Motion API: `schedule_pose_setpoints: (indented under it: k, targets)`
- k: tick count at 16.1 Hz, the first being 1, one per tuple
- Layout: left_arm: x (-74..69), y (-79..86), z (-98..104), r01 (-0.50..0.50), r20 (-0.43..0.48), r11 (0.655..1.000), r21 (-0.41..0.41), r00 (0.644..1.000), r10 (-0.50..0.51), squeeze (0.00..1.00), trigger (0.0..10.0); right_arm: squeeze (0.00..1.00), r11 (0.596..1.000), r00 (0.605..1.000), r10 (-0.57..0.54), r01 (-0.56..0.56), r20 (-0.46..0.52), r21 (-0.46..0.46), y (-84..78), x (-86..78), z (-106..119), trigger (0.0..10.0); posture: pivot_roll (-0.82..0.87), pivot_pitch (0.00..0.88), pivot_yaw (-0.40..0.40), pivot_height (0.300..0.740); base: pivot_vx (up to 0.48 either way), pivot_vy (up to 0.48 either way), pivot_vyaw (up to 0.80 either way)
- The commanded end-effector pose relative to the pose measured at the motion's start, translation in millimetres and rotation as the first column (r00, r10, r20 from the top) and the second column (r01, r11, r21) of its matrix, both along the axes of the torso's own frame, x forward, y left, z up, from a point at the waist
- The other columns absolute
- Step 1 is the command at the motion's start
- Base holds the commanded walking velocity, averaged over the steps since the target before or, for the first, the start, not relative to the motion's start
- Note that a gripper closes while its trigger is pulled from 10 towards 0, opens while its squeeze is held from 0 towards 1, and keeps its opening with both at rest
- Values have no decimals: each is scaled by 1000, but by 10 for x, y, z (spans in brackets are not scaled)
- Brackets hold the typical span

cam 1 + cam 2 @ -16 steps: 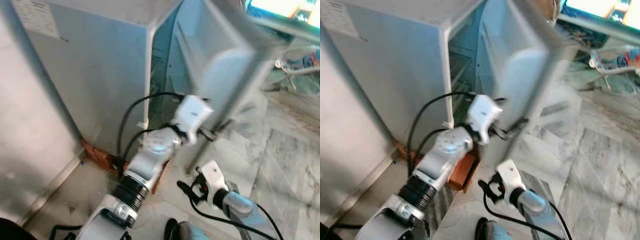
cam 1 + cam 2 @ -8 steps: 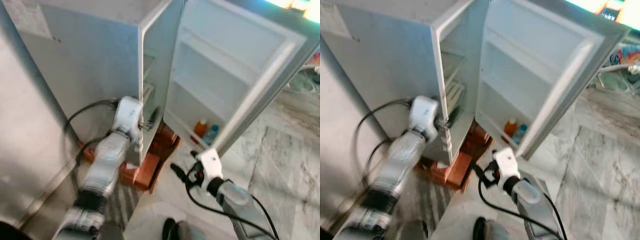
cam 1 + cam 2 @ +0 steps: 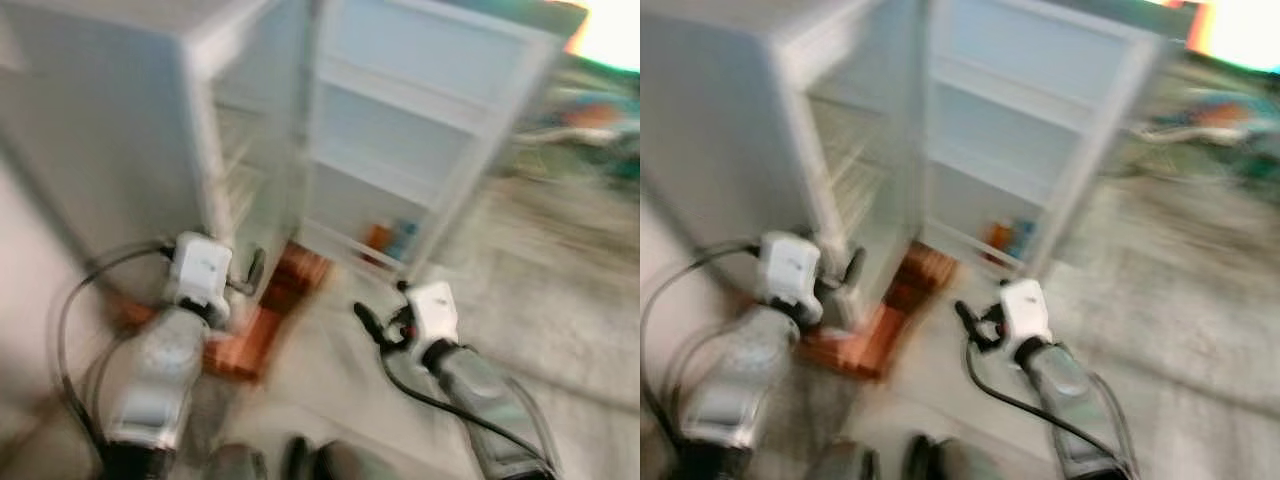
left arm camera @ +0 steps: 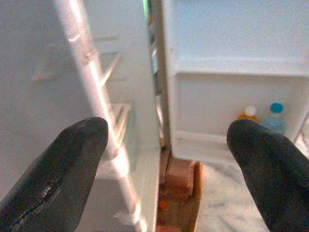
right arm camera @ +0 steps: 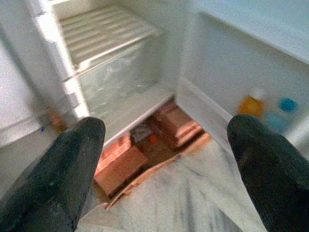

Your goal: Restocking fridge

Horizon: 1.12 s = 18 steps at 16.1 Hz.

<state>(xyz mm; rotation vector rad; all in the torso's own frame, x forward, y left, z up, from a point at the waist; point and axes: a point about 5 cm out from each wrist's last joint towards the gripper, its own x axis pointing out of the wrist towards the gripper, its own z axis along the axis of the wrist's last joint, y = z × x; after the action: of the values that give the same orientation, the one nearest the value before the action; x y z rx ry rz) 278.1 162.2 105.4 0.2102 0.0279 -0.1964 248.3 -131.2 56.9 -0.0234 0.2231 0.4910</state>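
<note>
Fridge [image 3: 120, 130]: I see it at 12 o'clock, door [image 3: 420, 120] swung wide, raised on bricks [image 5: 120, 169].
Door shelf: orange bottle [image 4: 249, 114] just beside blue-capped bottle [image 4: 275, 116], at 1 o'clock.
Left gripper [image 4: 164, 159]: jaws spread, holding nothing, near the cabinet's front edge.
Right gripper [image 5: 164, 164]: jaws spread, holding nothing, low before the door.
Head views: blurred.
</note>
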Motion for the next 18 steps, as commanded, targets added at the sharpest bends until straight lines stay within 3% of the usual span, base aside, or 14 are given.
schedule_pose_setpoints:
  k: [1, 4, 5, 6, 8, 12, 18]
  targets:
    - [-39, -17, 78, 6, 19, 1000, -1, 1000, -6, 0, 10000, 0, 1000, 1000, -15, 15, 19, -11, -34, 42, 44, 10000, 198, 138, -86, 740, 0, -472, 0]
    - [-158, -56, -77, 36, -25, 999, 11, 999, -36, 0, 10000, 0, 999, 997, -39, 39, 61, 2, 21, 87, 91, 10000, 178, 132, -100, 740, 0, -472, -571]
    - [-202, -121, -156, 34, -41, 999, 8, 999, -34, 0, 10000, 0, 990, 985, -136, 130, 103, 62, 17, 196, 170, 10000, 176, 126, -106, 740, 0, -469, -625]
    - [-204, -136, -171, 37, -40, 999, 11, 999, -36, 0, 10000, 0, 987, 982, -152, 145, 112, 66, 14, 209, 176, 10000, 182, 113, -104, 740, 0, -461, -625]
    - [-167, -179, -207, 32, -47, 999, 22, 998, -31, 0, 10000, 0, 984, 973, -172, 161, 152, 79, 33, 253, 216, 10000, 167, 96, -87, 740, 0, -435, -528]
    - [-24, -156, -169, 29, -27, 992, 121, 999, -26, 0, 10000, 0, 975, 950, -221, 207, 222, 86, -8, 393, 365, 10000, 156, 85, -60, 740, 374, -294, -117]
    - [-40, -209, -239, 52, -37, 986, 157, 998, -46, 0, 10000, 0, 965, 932, -257, 234, 255, 115, 57, 373, 377, 10000, 161, 83, -39, 740, 417, -133, 0]
